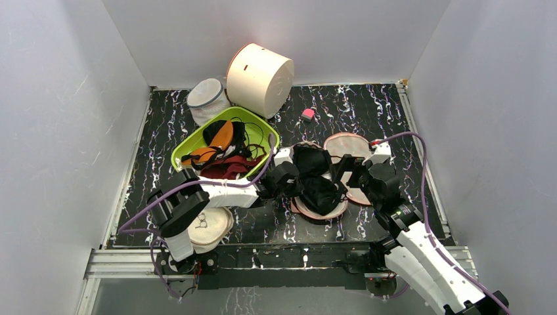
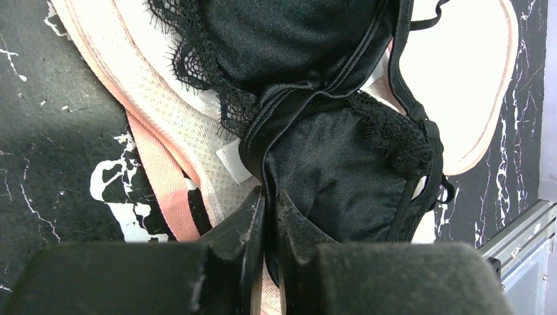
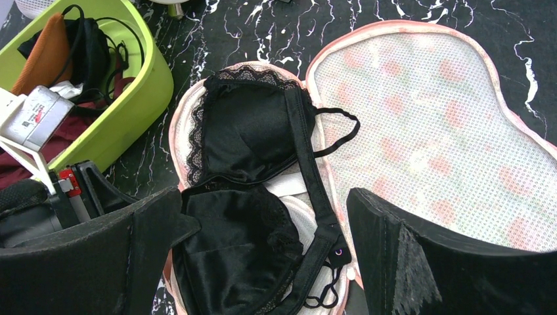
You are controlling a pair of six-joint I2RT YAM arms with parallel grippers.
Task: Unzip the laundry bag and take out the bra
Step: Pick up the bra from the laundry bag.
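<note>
While the bra (image 1: 314,176) lies lengthwise, near-to-far, on the opened laundry bag (image 1: 346,146), my left gripper (image 2: 268,198) reaches across and pinches its edge; my right gripper (image 3: 263,220) hangs wide open.

Black lace-trimmed bra (image 3: 249,138) on the unzipped, splayed-open peach laundry bag (image 3: 427,131).

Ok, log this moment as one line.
peach-beige fabric laundry bag: unzipped, spread open | black lace-edged bra: lying on it | left end effector: shut on bra | right end effector: open

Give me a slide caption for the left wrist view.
Left gripper closed on a cup edge of the black bra, which lies atop the opened laundry bag.
</note>
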